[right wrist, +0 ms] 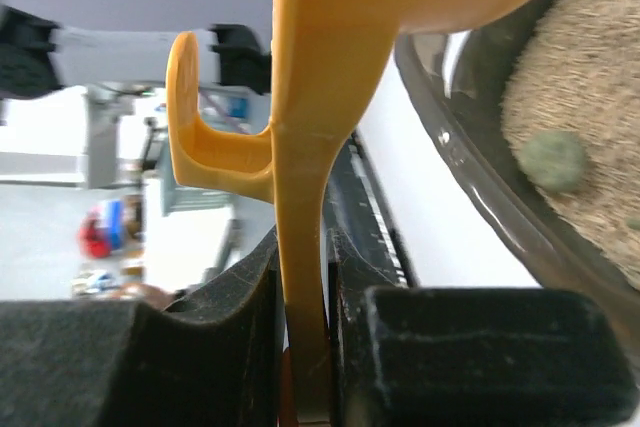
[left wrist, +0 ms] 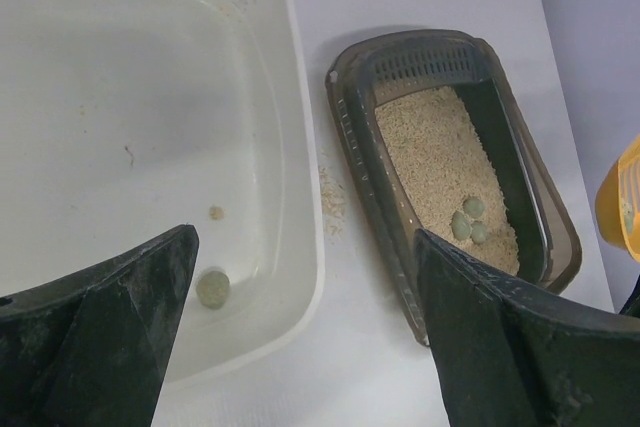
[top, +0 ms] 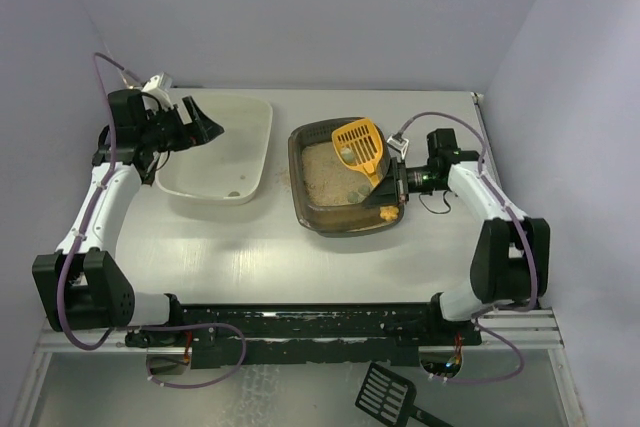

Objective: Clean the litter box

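Litter box (top: 340, 228) lies right of centre in the overhead view. It is a dark brown, see-through plastic tray with rounded corners and a slotted strip along one end, and it holds beige, grainy sand. Three small grey-green lumps (left wrist: 468, 221) sit clustered on the sand, so the cleaning looks unfinished. A yellow plastic scoop (top: 360, 144) with a slotted blade is held over the box's upper half, probably so that loose sand falls back in and not onto the worktop (top: 250, 247). The right hand (right wrist: 305, 347) is clamped on the scoop's flat handle near its hooked end, with a padded finger pressed to each side. Left of the box stands a smooth-walled white plastic tub (top: 262, 137) with one lump (left wrist: 212, 288) in a corner; it seems to serve as the waste bin. A few grains (left wrist: 333, 197) are spilled between tub and box. The left hand (top: 208, 125) hangs above the tub's upper left edge, its fingers spread wide and holding nothing.
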### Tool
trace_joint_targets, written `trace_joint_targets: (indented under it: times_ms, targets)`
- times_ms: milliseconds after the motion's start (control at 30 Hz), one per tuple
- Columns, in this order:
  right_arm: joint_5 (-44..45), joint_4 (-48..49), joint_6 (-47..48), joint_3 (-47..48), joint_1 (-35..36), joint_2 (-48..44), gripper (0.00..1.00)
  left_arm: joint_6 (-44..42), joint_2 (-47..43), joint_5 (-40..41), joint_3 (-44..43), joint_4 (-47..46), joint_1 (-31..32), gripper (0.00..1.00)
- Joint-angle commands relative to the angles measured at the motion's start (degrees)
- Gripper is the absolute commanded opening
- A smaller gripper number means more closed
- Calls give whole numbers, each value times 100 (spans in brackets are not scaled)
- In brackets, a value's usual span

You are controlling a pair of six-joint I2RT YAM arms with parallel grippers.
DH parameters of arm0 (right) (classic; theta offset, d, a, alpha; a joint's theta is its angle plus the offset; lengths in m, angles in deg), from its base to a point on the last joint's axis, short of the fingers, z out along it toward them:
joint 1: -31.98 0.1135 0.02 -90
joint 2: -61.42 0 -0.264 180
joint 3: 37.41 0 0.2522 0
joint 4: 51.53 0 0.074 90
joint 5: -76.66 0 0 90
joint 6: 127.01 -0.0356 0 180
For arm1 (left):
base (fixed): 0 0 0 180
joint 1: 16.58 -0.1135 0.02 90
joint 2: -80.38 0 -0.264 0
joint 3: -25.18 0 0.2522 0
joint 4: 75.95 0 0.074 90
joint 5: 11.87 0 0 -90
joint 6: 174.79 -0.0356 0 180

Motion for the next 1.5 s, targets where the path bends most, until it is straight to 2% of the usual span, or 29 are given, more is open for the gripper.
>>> trace_joint_targets:
  times_ms: [0, 67, 100, 167, 233, 300, 367, 433, 500, 600, 700, 767, 867, 1033, 1133, 1300, 1367, 1467]
  targets:
    - [-1614, 811, -1024, -106, -3, 599, 0, -65, -53, 292, 40, -223, -57, 99]
    - [-1616, 996, -1195, -26, 6, 815, 0, -124, -109, 411, 68, -221, -60, 99]
    - [-1463, 868, -996, 67, 35, 900, 0, -159, -162, 465, 105, -235, -67, 99]
    - [-1010, -61, -88, 376, 223, 1060, 0, -235, -276, 554, 200, -267, -93, 99]
    - [-706, -469, 361, 526, 578, 1050, 0, -248, -338, 563, 323, -324, -161, 99]
    - [-764, -4, -42, 474, 605, 805, 0, -192, -337, 529, 368, -377, -222, 99]
    - [-633, 618, -781, 346, 301, 741, 0, -166, -277, 434, 318, -381, -244, 99]
    - [-616, 275, -515, 385, 245, 864, 0, -140, -204, 352, 234, -354, -248, 99]
    - [-392, -129, -30, 478, 475, 780, 0, -197, -97, 336, 105, -218, -252, 99]
    - [-138, 91, -188, 444, 613, 495, 0, -278, -11, 515, 22, -104, -250, 99]
    - [-99, 484, -592, 316, 223, 554, 0, -253, -4, 536, 70, -159, -252, 99]
    - [-91, 248, -326, 299, 177, 639, 0, -217, 0, 481, 98, -191, -246, 99]
    - [248, 52, 38, 382, 609, 442, 0, -247, 4, 502, 82, -166, -240, 99]
    - [302, 401, -355, 328, 244, 557, 0, -333, 65, 614, -34, -20, -240, 99]
    - [302, 185, -96, 417, 402, 550, 0, -309, 63, 602, -15, -55, -240, 99]
    - [500, 623, -561, 288, 191, 523, 0, -374, 187, 592, -84, 4, -227, 99]
    - [628, 198, -95, 416, 379, 586, 0, -457, 328, 679, -281, 190, -217, 99]
    - [1343, 131, -17, 658, 758, 466, 0, -527, 478, 831, -491, 350, -195, 99]
